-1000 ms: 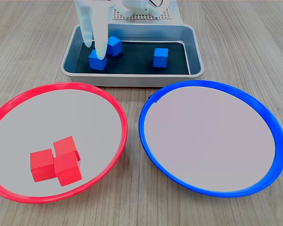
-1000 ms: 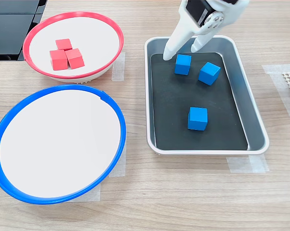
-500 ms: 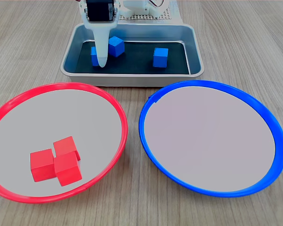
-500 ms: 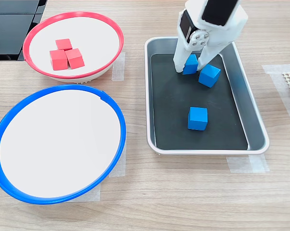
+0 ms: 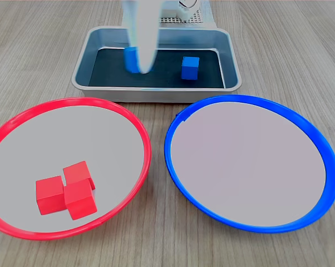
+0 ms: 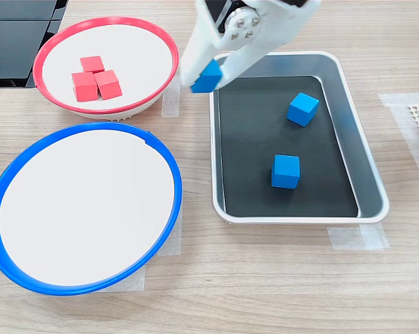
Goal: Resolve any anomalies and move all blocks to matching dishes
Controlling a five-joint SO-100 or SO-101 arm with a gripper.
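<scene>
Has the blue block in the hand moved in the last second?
Yes. The blue block rose with the hand, leftward past the tray rim in the second exterior view.

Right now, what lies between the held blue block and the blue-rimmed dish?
In the second exterior view, only bare wooden table and a strip of clear tape lie between the held blue block and the blue-rimmed dish.

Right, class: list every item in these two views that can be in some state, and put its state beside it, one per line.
gripper: shut on a blue block, lifted above the tray's edge
held blue block: clamped between the fingers, off the tray floor
two other blue blocks: lying loose in the tray
grey tray: holds two blocks
red-rimmed dish: holds three red blocks, bunched together
blue-rimmed dish: holds nothing
</scene>
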